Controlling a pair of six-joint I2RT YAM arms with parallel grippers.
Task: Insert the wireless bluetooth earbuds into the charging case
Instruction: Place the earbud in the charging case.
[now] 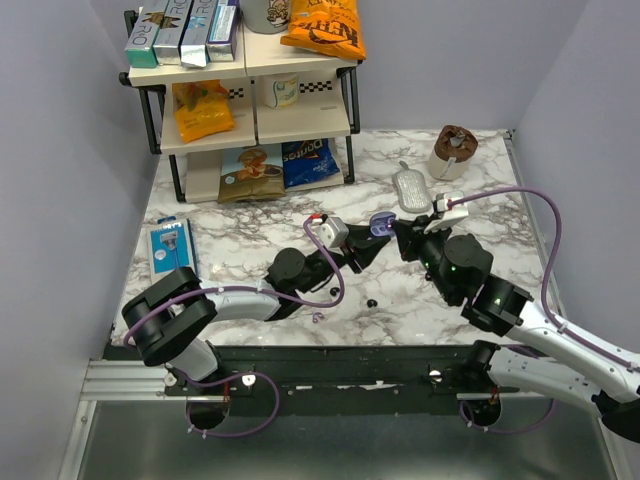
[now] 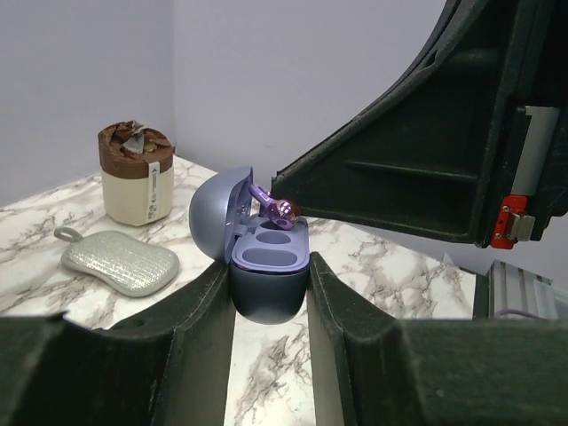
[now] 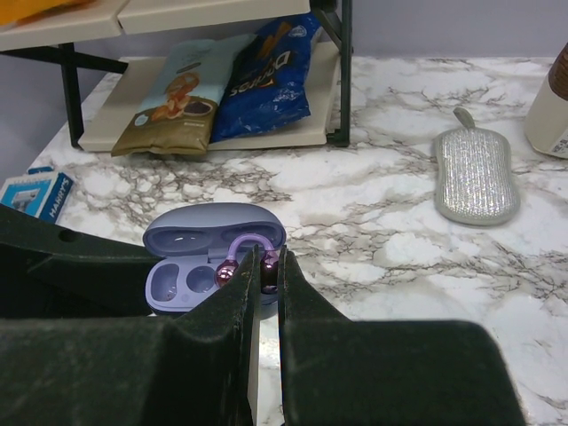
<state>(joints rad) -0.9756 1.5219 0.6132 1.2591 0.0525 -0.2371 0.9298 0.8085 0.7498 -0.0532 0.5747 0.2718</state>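
The left end effector [image 2: 269, 293] is clamping the case [image 2: 266, 253]. The right end effector [image 3: 268, 266] is pinching an earbud [image 2: 282, 209], which may jam if tilted.

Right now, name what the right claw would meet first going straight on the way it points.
The open charging case, directly ahead of the right claw and the purple earbud pinched in it. The left claw grips that case. The gap looks tiny, though depth is unclear.
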